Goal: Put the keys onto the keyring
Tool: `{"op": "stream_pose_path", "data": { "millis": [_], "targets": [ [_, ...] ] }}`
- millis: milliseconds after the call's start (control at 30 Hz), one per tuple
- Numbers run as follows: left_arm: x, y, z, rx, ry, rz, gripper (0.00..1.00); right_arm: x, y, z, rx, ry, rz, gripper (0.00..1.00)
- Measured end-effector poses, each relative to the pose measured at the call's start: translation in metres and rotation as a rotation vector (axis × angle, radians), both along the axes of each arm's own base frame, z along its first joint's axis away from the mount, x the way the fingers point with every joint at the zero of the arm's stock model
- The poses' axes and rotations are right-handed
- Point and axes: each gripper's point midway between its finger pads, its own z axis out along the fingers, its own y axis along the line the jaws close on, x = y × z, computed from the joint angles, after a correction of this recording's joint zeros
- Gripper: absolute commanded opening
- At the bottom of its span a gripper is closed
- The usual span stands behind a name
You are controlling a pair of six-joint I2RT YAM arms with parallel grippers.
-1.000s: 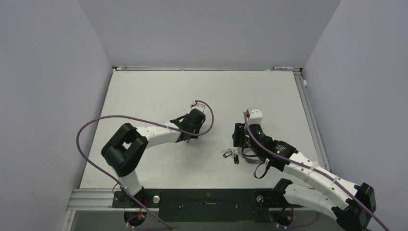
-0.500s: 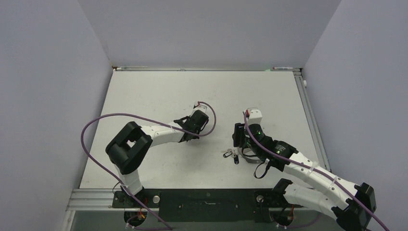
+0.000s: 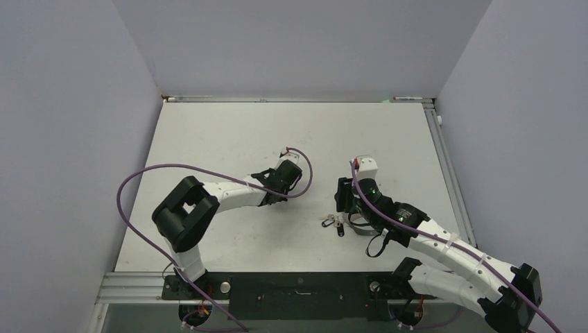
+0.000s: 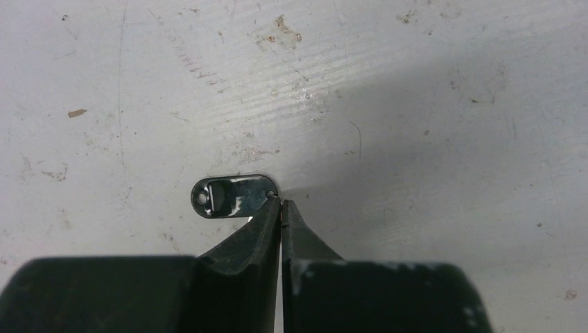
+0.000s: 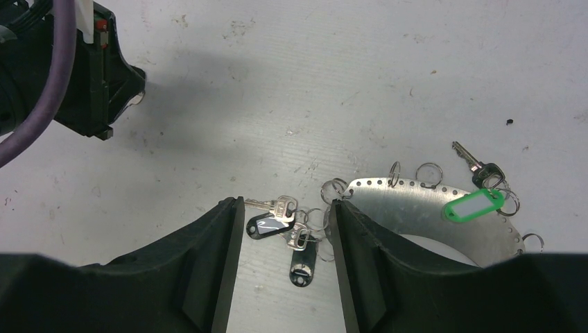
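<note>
In the left wrist view my left gripper [image 4: 281, 202] is shut, its tips down at the table and touching the right end of a small black plastic key tag [image 4: 232, 195] that lies flat. I cannot tell whether they pinch its edge. In the right wrist view my right gripper [image 5: 281, 205] is open above a cluster of keys: two silver keys [image 5: 276, 205] and two black key tags on small rings. The keyring's curved pale metal strap [image 5: 416, 201] with its green piece [image 5: 473, 205] lies just right of them. From above, the keys [image 3: 334, 222] lie beside the right gripper [image 3: 342, 201].
A black-headed key [image 5: 478, 165] lies beyond the green piece, and several small loose rings [image 5: 430, 172] hang along the strap's edge. The left arm's wrist and purple cable [image 5: 41, 76] show at the top left of the right wrist view. Purple cables [image 3: 139, 177] loop over the table's left side.
My left gripper has closed, staying low on the table. The right arm and the keys have not moved.
</note>
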Motion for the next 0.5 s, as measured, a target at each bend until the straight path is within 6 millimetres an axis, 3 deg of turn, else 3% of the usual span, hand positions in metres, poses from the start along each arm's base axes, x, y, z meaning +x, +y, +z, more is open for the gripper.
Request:
{"op": "stream_pose_path", "data": {
  "millis": [500],
  "targets": [
    [-0.023, -0.013, 0.048, -0.180, -0.004, -0.094, 0.00, -0.002, 0.005, 0.009, 0.031, -0.023, 0.037, 0.53]
  ]
}}
